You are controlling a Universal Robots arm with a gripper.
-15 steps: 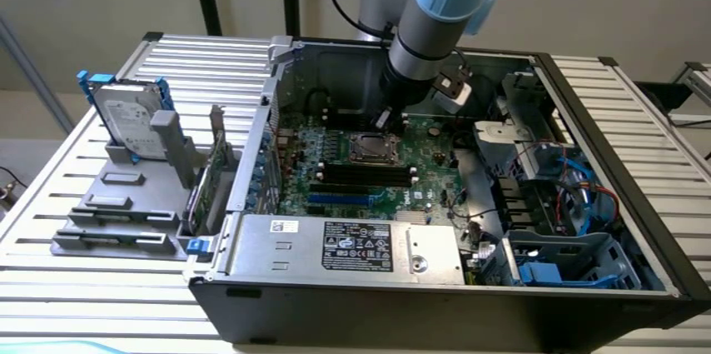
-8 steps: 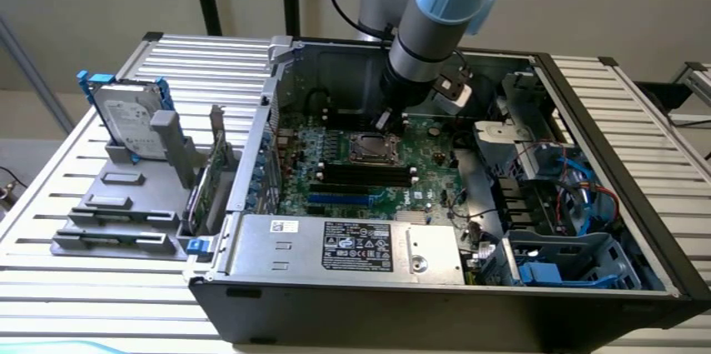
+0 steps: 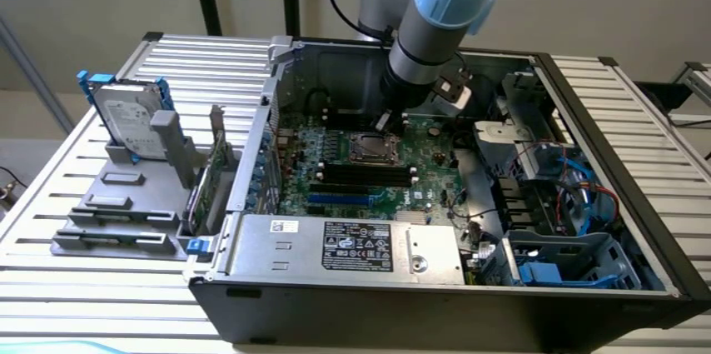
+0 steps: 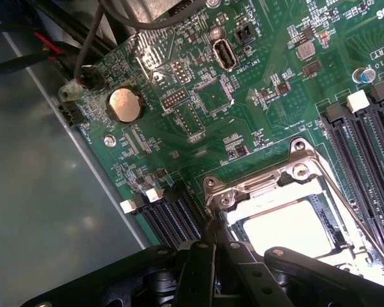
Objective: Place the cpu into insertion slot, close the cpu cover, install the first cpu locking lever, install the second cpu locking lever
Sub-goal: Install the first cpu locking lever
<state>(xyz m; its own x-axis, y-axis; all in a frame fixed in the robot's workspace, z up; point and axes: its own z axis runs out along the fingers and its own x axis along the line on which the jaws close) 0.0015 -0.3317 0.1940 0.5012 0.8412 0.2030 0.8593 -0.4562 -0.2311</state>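
Cpu (image 4: 288,227) seated in insertion slot (image 4: 240,220), cpu cover (image 4: 269,188) lowered over it (silvery frame). End effector (image 4: 211,268) touching the cover's corner; gripper shut, holding nothing.

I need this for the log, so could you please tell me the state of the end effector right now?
End effector: shut, holding nothing; it sits just above the silver-rimmed square socket on the green circuit board.

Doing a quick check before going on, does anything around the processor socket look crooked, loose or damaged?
Nothing stands out. The chip lies flat and square in the socket, the metal cover frame sits down around it, and the green board looks intact.
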